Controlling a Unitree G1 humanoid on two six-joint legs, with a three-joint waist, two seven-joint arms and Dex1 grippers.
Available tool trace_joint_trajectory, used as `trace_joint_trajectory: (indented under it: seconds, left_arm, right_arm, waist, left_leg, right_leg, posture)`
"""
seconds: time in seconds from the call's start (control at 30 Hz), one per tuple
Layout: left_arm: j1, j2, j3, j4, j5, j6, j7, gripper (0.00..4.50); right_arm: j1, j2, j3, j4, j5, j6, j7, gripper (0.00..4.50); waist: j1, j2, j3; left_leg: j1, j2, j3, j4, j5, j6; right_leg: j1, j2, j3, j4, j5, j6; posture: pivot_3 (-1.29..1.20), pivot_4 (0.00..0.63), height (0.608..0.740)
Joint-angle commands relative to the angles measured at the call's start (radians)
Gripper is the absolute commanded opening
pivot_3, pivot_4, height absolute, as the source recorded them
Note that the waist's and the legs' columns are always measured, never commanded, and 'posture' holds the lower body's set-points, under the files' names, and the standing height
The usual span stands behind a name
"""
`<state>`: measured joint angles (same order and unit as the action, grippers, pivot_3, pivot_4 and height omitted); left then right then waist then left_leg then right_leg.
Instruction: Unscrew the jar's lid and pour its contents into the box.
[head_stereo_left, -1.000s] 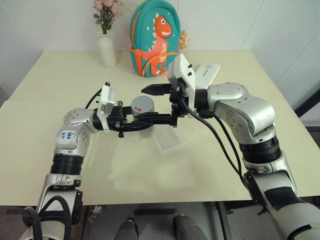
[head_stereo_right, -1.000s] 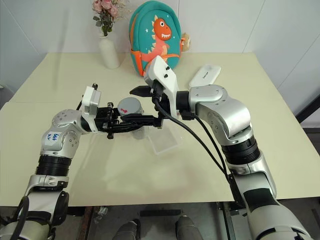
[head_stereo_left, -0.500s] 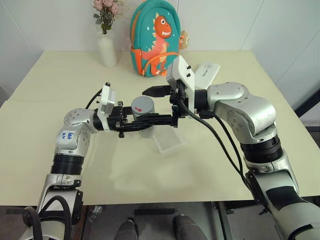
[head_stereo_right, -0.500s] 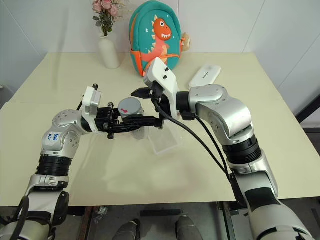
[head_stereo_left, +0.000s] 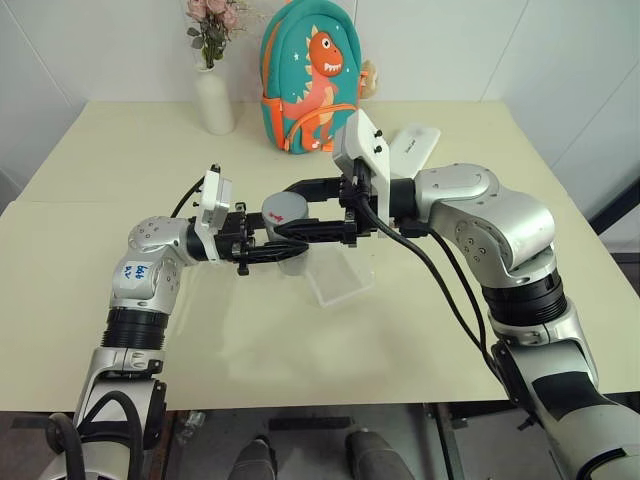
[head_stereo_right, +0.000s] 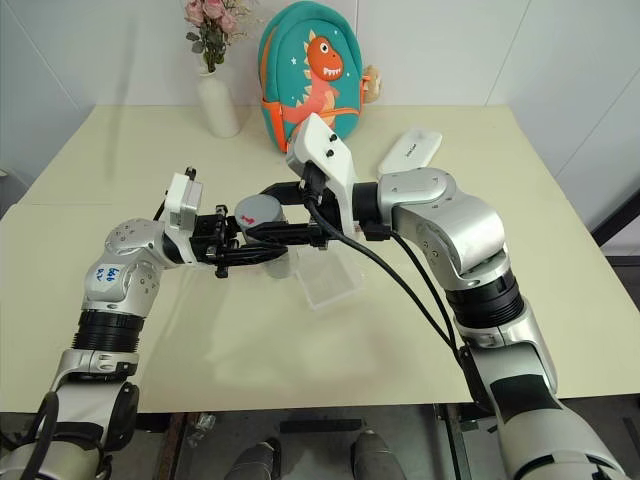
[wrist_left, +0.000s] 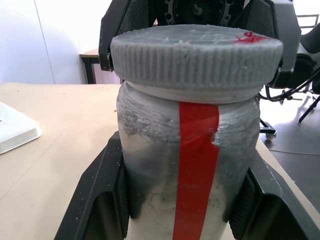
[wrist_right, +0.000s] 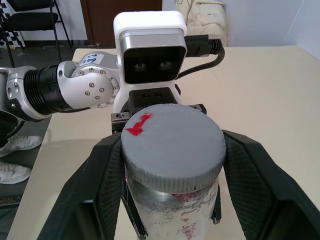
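Far upper left of the left eye view: a white vase (head_stereo_left: 214, 100) with pink flowers, standing at the back of the pale table (head_stereo_left: 100, 290).

Left of centre: left gripper (head_stereo_left: 285, 250) reaching toward the middle of the frame, fingers clamped on the body of the jar (head_stereo_left: 291, 258). In the left wrist view, black fingers (wrist_left: 100, 200) pressed against both sides of the jar's frosted wall, a red strip of label running down its front. Jar upright and lifted off the table, near the centre of the frame.

Centre: silver-grey lid (head_stereo_left: 285, 211) with a small red mark, seated on the jar's mouth. Right gripper (head_stereo_left: 290, 212) coming in from the right, fingers pinched on the lid's ribbed rim from both sides; in the right wrist view, both fingers (wrist_right: 107, 185) touching the rim. Contents not discernible through the clouded wall.

Just right of the jar and lower: clear box (head_stereo_left: 340, 282) lying flat on the table beneath the right gripper's wrist.

Upper centre: teal backpack (head_stereo_left: 305, 75) with an orange dinosaur, upright at the table's back edge.

Upper right of centre: white oblong case (head_stereo_left: 414, 145), partly hidden behind the right wrist's camera housing.
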<state>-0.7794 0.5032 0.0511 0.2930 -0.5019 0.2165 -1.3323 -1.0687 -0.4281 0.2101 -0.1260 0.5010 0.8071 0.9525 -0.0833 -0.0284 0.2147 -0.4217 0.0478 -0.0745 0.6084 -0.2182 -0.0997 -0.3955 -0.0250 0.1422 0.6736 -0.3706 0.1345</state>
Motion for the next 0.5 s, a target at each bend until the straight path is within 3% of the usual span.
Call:
trace_joint_trajectory:
  seconds: [0.03,0.5]
  left_arm:
    - [-0.001,0.012,-0.010,-0.005,0.009,0.005,-0.013,2.00]
    - [0.010,0.035,-0.040,-0.012,0.018,0.038,-0.032,2.00]
  right_arm:
    - [-0.043,-0.007,-0.055,-0.045,0.024,-0.028,0.009,2.53]
    - [-0.084,-0.019,-0.089,0.020,0.007,-0.095,0.042,2.53]
  waist:
    - [0.000,0.000,0.000]
    - [0.000,0.000,0.000]
  left_leg:
    - [0.000,0.000,0.000,0.000,0.000,0.000]
    - [0.000,0.000,0.000,0.000,0.000,0.000]
  right_leg:
    - [0.000,0.000,0.000,0.000,0.000,0.000]
    - [0.000,0.000,0.000,0.000,0.000,0.000]
  posture:
    - [0.00,0.150,0.740]
    - [0.00,0.150,0.740]
